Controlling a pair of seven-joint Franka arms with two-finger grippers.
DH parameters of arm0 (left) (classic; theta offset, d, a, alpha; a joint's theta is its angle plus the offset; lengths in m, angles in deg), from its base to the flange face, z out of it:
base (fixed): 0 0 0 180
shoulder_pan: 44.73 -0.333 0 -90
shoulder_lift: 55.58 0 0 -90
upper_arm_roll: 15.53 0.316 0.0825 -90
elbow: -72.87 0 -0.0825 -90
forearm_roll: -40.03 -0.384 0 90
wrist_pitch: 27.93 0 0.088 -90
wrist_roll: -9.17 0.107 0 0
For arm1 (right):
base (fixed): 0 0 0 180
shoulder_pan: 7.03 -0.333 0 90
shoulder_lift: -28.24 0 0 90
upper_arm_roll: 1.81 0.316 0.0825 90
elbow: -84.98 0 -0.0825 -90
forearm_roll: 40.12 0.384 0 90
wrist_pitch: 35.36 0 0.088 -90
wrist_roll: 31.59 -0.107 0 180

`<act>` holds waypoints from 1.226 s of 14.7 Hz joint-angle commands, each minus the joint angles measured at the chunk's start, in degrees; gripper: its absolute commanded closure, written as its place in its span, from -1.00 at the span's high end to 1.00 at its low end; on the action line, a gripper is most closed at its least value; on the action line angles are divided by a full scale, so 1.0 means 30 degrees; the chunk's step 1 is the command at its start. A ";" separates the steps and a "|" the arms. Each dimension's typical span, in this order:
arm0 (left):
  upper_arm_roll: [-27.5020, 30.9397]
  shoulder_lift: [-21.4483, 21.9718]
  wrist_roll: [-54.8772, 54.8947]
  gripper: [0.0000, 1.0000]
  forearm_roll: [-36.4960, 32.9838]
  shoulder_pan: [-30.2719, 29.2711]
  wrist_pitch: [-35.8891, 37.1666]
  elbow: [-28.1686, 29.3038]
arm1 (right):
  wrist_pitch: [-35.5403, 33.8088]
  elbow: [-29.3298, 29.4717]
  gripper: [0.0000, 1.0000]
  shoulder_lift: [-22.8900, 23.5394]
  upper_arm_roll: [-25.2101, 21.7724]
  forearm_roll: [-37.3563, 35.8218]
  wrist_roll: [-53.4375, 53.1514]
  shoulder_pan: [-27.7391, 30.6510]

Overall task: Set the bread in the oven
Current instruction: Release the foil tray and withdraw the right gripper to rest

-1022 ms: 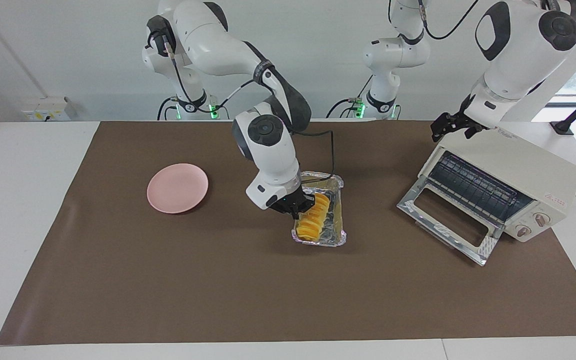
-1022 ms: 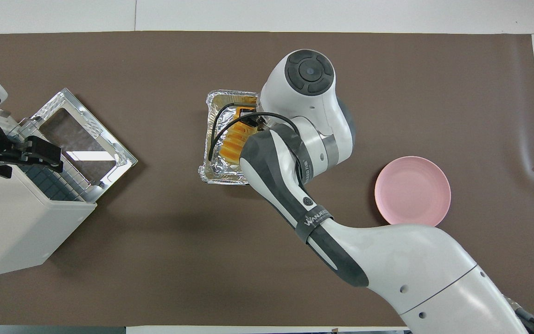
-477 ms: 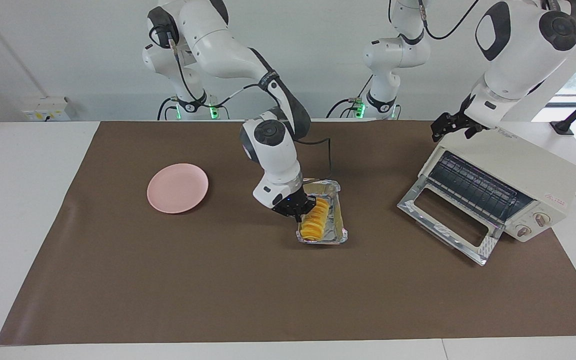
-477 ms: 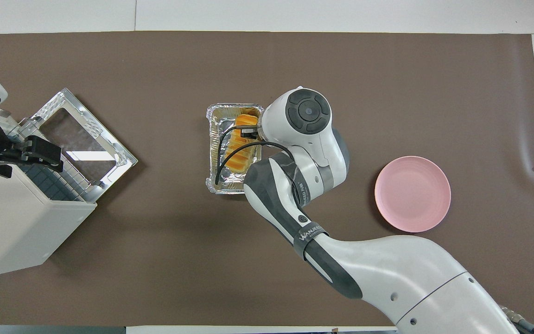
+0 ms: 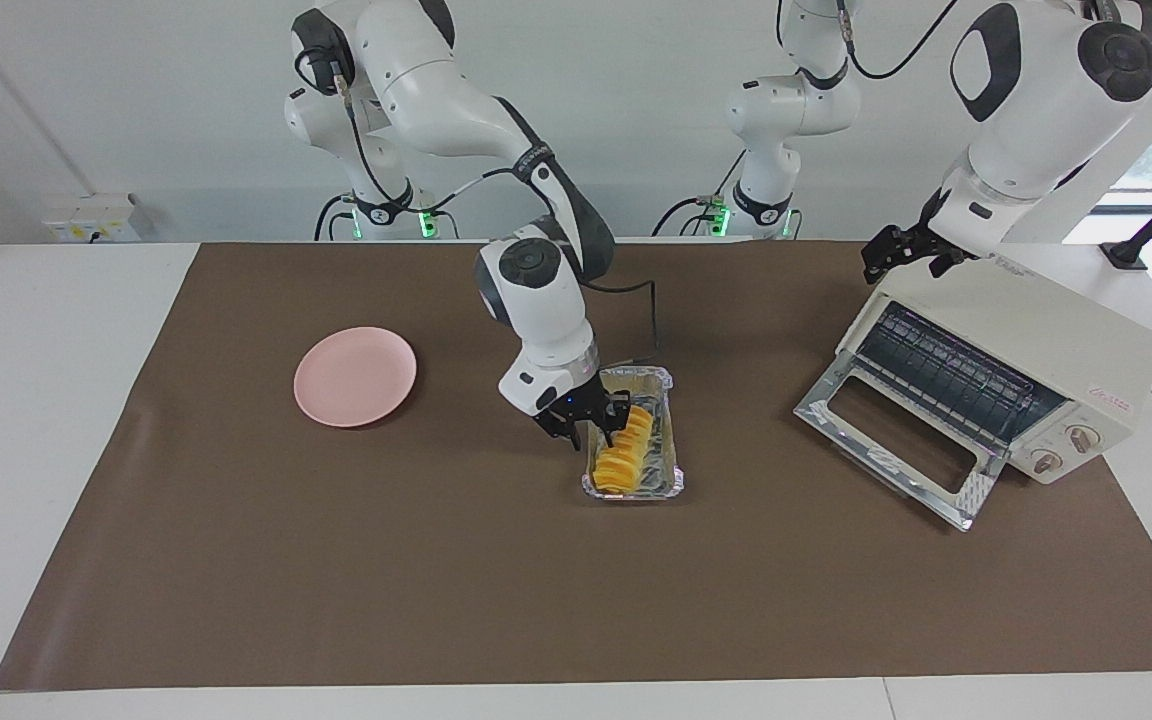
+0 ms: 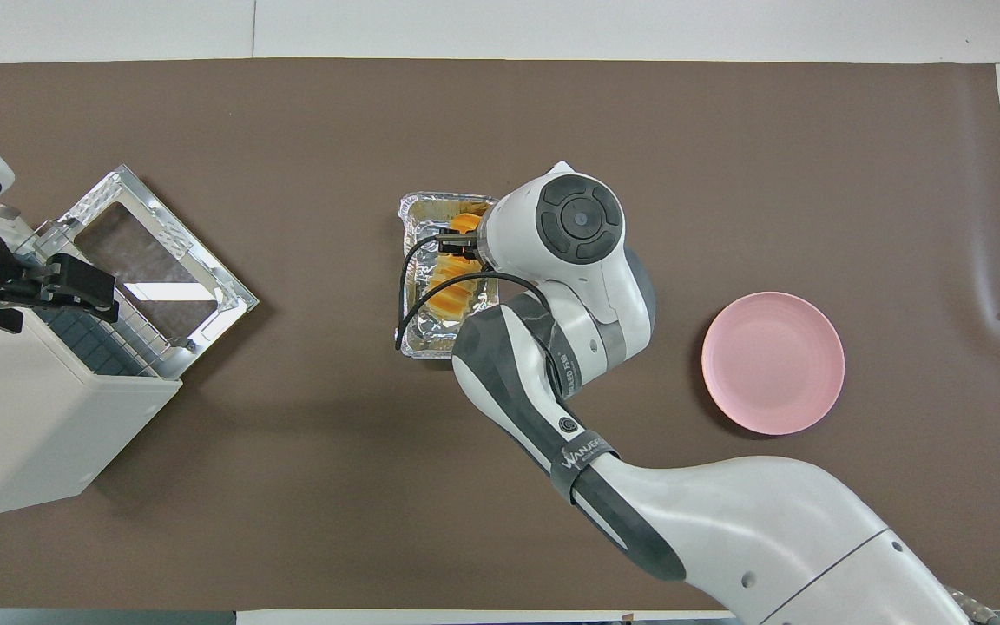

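Right hand at the bread in the tray

The right hand (image 5: 591, 428) is spread over the bread (image 5: 626, 452), which lies in the foil tray (image 5: 663, 486) mid-desk, beside the open oven (image 5: 996, 372). The left hand (image 5: 898, 250), grip unreadable, waits over the oven's top.

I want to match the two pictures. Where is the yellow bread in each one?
Facing view: the bread lies in the foil tray, mid-table, under the right gripper.
Overhead view: the bread shows mid-table, partly under the right arm.
Shared landmark: the pink plate.
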 commanded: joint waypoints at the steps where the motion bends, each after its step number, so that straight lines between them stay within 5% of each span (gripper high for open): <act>1: -0.0139 0.0394 0.0161 1.00 0.0205 -0.0297 0.0002 0.0226 | -0.2108 -0.0129 1.00 -0.1954 -0.0096 0.0018 -0.0319 0.0811; 6: -0.0168 0.0394 0.0132 1.00 0.0205 -0.0297 0.0002 0.0226 | -0.5420 -0.0158 1.00 -0.4097 -0.0096 -0.0070 0.0701 0.3536; 18: -0.0139 0.0394 0.0132 1.00 0.0205 -0.0297 0.0002 0.0226 | -1.1690 -0.0129 1.00 -0.6353 -0.0126 -0.1359 1.5875 1.1066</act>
